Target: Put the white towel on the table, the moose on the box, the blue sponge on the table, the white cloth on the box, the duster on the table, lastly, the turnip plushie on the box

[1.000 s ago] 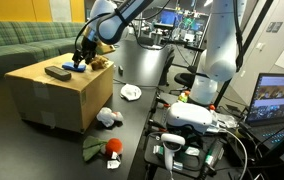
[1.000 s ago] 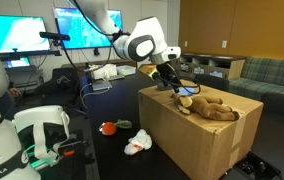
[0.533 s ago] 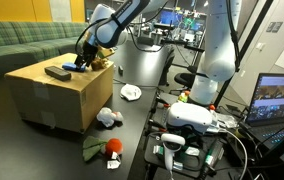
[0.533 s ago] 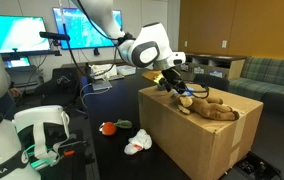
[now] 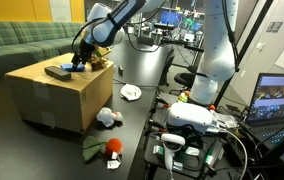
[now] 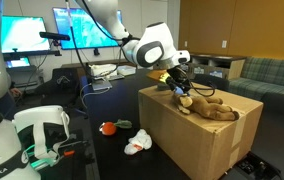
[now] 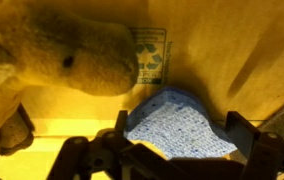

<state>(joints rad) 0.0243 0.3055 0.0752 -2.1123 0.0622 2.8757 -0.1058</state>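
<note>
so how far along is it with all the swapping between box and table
Done: the white towel lies on the table, and the moose is on the box. In hand: the open hand straddles the blue sponge, not yet lifted off the box. Left: the white cloth and turnip plushie sit on the table, the duster on the box.

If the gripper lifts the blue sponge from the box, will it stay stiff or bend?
The blue sponge has a speckled, porous-looking surface, so it is probably light and squashy. It lies flat on the box, so it should not roll.
</note>
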